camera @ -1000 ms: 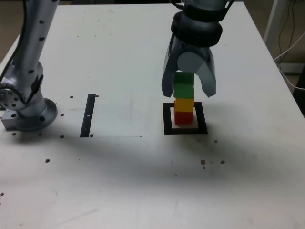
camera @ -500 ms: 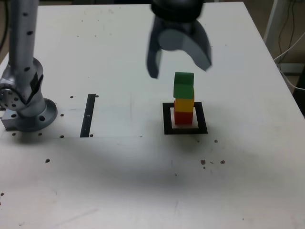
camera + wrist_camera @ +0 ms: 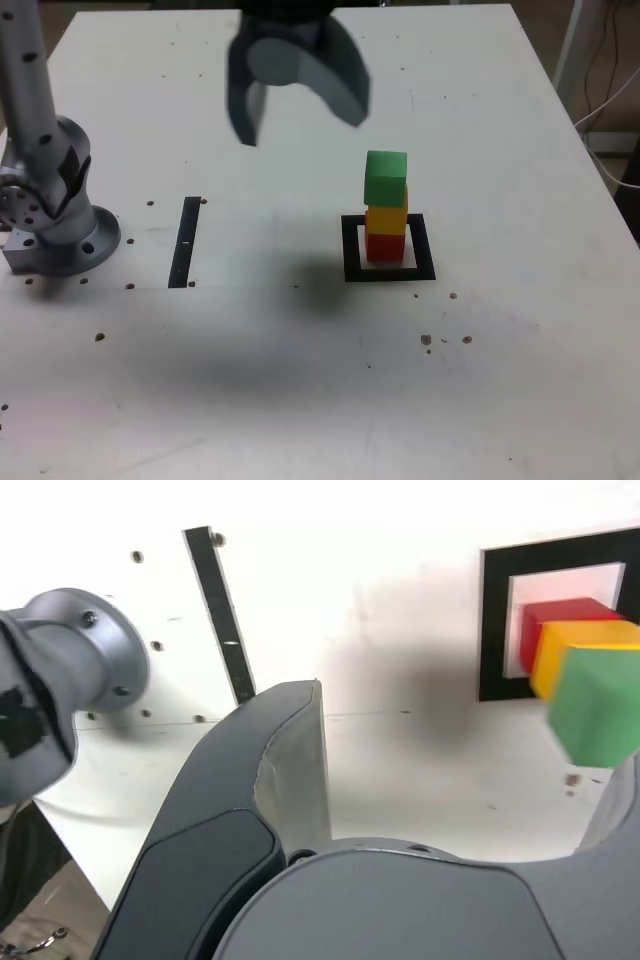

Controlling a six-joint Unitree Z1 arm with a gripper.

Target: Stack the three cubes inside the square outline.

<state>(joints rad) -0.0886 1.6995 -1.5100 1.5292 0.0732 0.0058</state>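
Exterior view, and there it is: a tower of three! The red cube (image 3: 385, 248) sits at the bottom, the yellow cube (image 3: 388, 222) on top of it, and the green cube (image 3: 386, 180) crowns the pile. The red one rests on the white middle of the square outline (image 3: 425, 250), thick black frame all around it. Up between ten and eleven o'clock from the tower hangs the gripper (image 3: 300, 130), a little blurred, its jaws spread wide and apart from the cubes. Over at nine o'clock from the stack lies the straight black bar mark (image 3: 185, 242), and farther out that way stands the grey arm base (image 3: 68, 245) on the white tabletop (image 3: 250, 400).

Wrist view now: the curved fingers (image 3: 295, 770) stand well apart, and the tower shows its colours, red, yellow, green, with green closest to the camera and slightly smeared.
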